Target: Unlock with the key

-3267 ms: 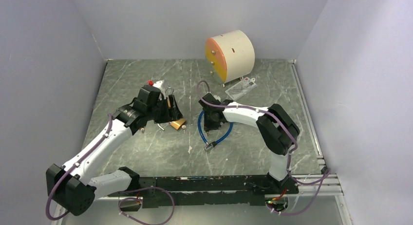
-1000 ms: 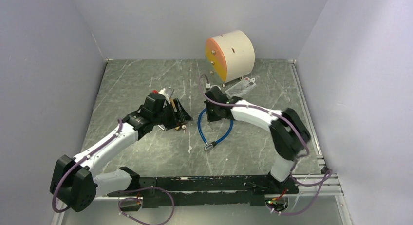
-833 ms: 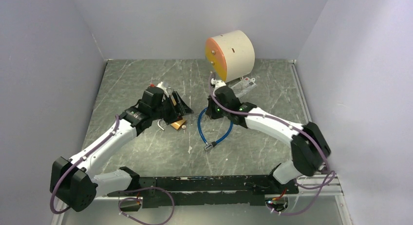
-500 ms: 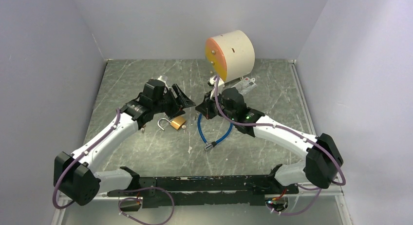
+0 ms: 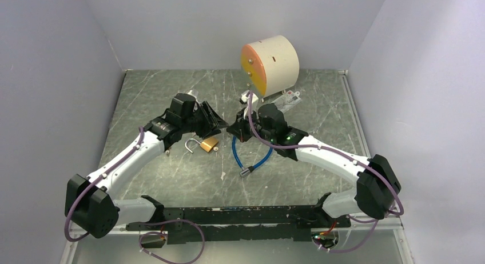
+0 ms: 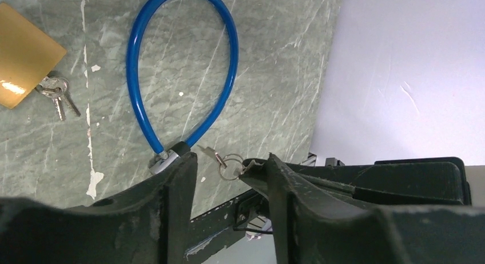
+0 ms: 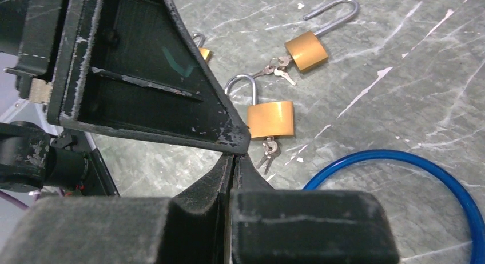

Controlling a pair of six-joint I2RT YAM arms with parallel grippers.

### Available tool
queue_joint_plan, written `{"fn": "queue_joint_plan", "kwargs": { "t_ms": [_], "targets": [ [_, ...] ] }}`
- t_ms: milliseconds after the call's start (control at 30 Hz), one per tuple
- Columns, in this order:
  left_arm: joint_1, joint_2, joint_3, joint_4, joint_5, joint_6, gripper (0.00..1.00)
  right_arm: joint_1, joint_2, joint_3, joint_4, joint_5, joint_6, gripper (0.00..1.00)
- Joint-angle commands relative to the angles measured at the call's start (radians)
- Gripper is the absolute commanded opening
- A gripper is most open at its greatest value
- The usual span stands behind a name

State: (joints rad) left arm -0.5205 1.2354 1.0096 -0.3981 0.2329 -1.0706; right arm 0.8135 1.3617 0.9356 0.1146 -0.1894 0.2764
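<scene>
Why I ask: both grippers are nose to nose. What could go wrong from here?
The key sticks out from the tip of the shut right gripper, ring beside it. The open left gripper straddles it, so a mistimed swap might drop it.
The grippers' fingertips nearly meet, so closing could knock them together.

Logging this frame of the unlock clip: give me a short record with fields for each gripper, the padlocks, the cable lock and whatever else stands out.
left gripper: fingers apart, a small ringed key in the gap
right gripper: fingers shut, tips against the left gripper
key hold: cannot tell
near padlock: brass, key bunch at its base
far padlock: brass, shackle swung open
cable lock: blue loop lying on the table
drum: cream, orange face, at the back
</scene>
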Motion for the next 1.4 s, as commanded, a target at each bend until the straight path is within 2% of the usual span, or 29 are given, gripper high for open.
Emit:
{"fn": "queue_joint_plan", "kwargs": {
  "t_ms": [0, 67, 100, 267, 433, 500, 533, 600, 667, 733, 767, 900, 1000, 1200, 1367],
  "targets": [
    [0.003, 0.004, -0.008, 0.044, 0.035, 0.002, 0.58, 0.010, 0.004, 0.054, 0.064, -0.046, -0.017, 0.00],
    [0.002, 0.012, -0.006, 0.050, 0.045, -0.007, 0.62, 0.010, 0.008, 0.054, 0.070, -0.058, -0.014, 0.00],
    [0.002, 0.015, -0.008, 0.056, 0.050, -0.007, 0.61, 0.010, 0.011, 0.053, 0.073, -0.060, -0.012, 0.00],
    [0.001, 0.004, 0.011, 0.035, 0.031, 0.012, 0.25, 0.010, 0.021, 0.054, 0.069, -0.048, 0.007, 0.00],
    [0.002, -0.008, 0.000, 0.055, 0.056, 0.045, 0.03, 0.010, 0.032, 0.071, 0.055, -0.034, 0.041, 0.00],
    [0.002, -0.016, 0.010, 0.054, 0.052, 0.074, 0.03, 0.009, 0.038, 0.085, 0.037, -0.035, 0.065, 0.00],
    [0.002, -0.024, 0.014, 0.066, 0.056, 0.091, 0.03, 0.006, 0.037, 0.093, 0.024, -0.030, 0.076, 0.05],
    [0.002, -0.043, 0.018, 0.113, 0.072, 0.137, 0.02, 0.001, 0.023, 0.102, 0.009, -0.039, 0.087, 0.33],
    [0.002, -0.065, 0.024, 0.152, 0.100, 0.207, 0.02, -0.004, -0.009, 0.091, 0.023, -0.076, 0.093, 0.55],
    [0.003, -0.089, 0.036, 0.185, 0.142, 0.293, 0.02, -0.019, -0.055, 0.081, 0.039, -0.153, 0.113, 0.70],
    [0.002, -0.101, 0.045, 0.195, 0.162, 0.333, 0.03, -0.033, -0.075, 0.076, 0.051, -0.194, 0.137, 0.74],
    [0.003, -0.150, 0.078, 0.245, 0.292, 0.495, 0.02, -0.148, -0.167, 0.014, 0.210, -0.360, 0.308, 0.78],
    [0.005, -0.182, 0.098, 0.310, 0.411, 0.534, 0.02, -0.228, -0.223, -0.033, 0.368, -0.453, 0.456, 0.80],
    [0.004, -0.185, 0.134, 0.455, 0.506, 0.432, 0.03, -0.246, -0.258, 0.015, 0.418, -0.517, 0.514, 0.80],
    [0.005, -0.173, 0.132, 0.541, 0.521, 0.338, 0.03, -0.246, -0.248, 0.035, 0.424, -0.544, 0.525, 0.79]
  ]
}}
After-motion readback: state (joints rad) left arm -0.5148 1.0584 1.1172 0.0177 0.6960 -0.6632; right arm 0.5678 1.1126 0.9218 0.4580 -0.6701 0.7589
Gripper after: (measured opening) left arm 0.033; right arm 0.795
